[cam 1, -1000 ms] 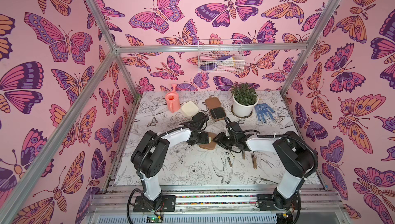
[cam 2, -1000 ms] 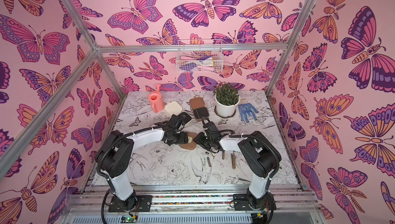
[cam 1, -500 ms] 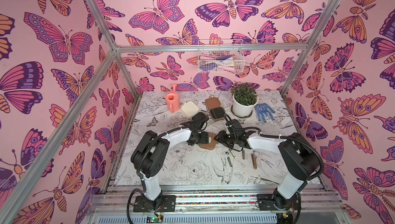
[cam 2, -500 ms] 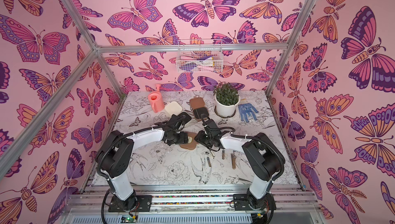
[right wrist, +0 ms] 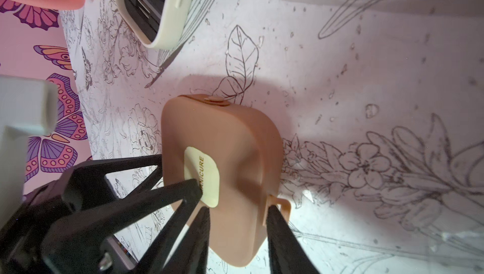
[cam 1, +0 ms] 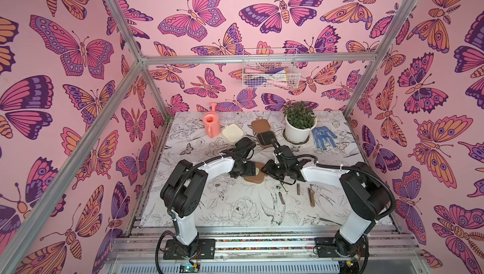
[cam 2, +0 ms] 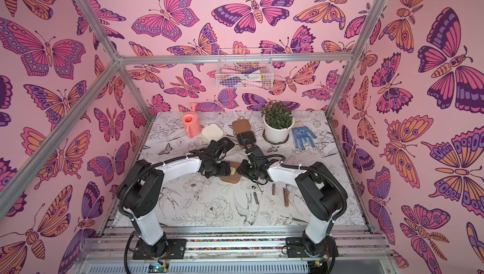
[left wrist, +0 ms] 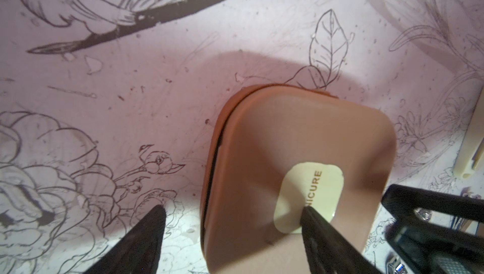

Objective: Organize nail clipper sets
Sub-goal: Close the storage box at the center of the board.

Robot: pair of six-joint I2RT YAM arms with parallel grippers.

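A closed tan case (cam 1: 255,179) (cam 2: 230,179) of the nail clipper sets lies mid-table between both grippers. My left gripper (left wrist: 233,210) is open. One finger (left wrist: 314,223) rests on the case's cream patch (left wrist: 309,194) and the other hangs over bare table. My right gripper (right wrist: 239,210) is closing on the case (right wrist: 222,139) at its clasp end, with one finger on the lid and the other against the clasp tab (right wrist: 284,206). A cream case (cam 1: 231,132) and a brown case (cam 1: 262,131) lie open at the back. Slim metal tools (cam 1: 281,197) (cam 1: 311,194) lie loose in front.
A pink watering can (cam 1: 210,124) stands at the back left. A potted plant (cam 1: 297,131) and a blue dotted glove (cam 1: 323,138) sit at the back right. A wire basket (cam 1: 269,72) hangs on the rear wall. The open cream case (right wrist: 162,11) lies just behind the tan one.
My right gripper's jaws have narrowed at the tan case's clasp end and the right arm has shifted slightly. The left arm and gripper have stayed put.
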